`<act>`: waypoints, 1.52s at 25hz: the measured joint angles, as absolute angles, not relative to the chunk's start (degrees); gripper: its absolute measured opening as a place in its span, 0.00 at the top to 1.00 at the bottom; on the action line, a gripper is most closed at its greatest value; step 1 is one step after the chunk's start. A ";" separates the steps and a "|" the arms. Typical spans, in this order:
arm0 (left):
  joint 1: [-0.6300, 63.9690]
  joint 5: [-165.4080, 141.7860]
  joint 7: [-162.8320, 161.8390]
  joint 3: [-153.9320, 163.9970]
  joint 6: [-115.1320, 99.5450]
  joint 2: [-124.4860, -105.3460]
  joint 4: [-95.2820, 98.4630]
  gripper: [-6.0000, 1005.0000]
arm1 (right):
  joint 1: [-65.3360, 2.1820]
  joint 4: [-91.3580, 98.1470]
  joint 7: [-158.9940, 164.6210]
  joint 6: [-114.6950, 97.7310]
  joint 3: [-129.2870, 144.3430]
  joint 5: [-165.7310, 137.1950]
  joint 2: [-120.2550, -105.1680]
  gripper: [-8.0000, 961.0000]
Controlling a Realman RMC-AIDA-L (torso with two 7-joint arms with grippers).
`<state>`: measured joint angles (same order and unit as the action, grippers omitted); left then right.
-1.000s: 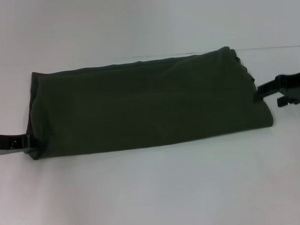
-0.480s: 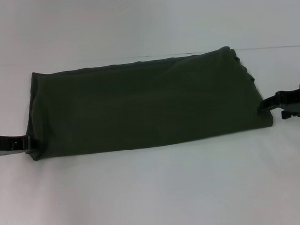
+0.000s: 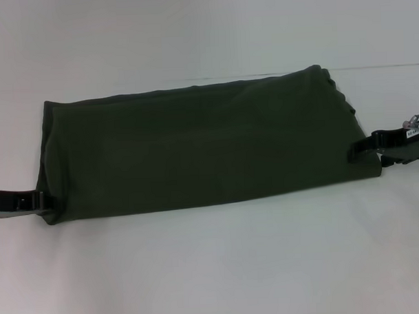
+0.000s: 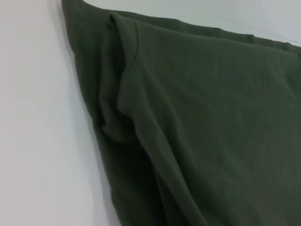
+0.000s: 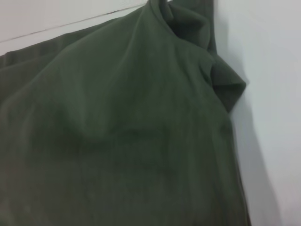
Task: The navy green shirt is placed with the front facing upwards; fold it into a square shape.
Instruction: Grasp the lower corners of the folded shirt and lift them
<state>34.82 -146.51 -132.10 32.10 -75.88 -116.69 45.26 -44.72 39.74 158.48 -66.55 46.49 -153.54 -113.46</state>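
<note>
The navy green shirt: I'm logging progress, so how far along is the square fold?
Done: the navy green shirt already lies folded into a long band on the table, plain side up. In hand: the left gripper and right gripper sit at its two short ends. Left: folding the band across its length into a square.

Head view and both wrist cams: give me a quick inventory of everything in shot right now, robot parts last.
navy green shirt: one, dark olive green, folded into a long band lying across the middle of the table, plain side up, no lettering visible.
table: one, white, under the shirt and filling the rest of the view.
left gripper: one, black, at the shirt's left end near its front corner, at table level.
right gripper: one, black, at the shirt's right end near its front corner, at table level.
</note>
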 joint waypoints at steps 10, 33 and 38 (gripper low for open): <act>34.98 -146.51 -132.10 32.20 -76.01 -116.74 45.26 0.95 | -45.00 38.40 157.82 -64.56 46.59 -153.54 -114.02 0.17; 35.23 -146.67 -132.12 32.25 -76.19 -116.63 45.26 0.95 | -45.22 38.42 157.76 -64.05 47.74 -153.63 -114.17 0.85; 35.36 -146.91 -132.19 32.27 -76.59 -116.59 45.29 0.95 | -45.24 38.45 157.74 -64.18 47.98 -153.63 -113.92 0.94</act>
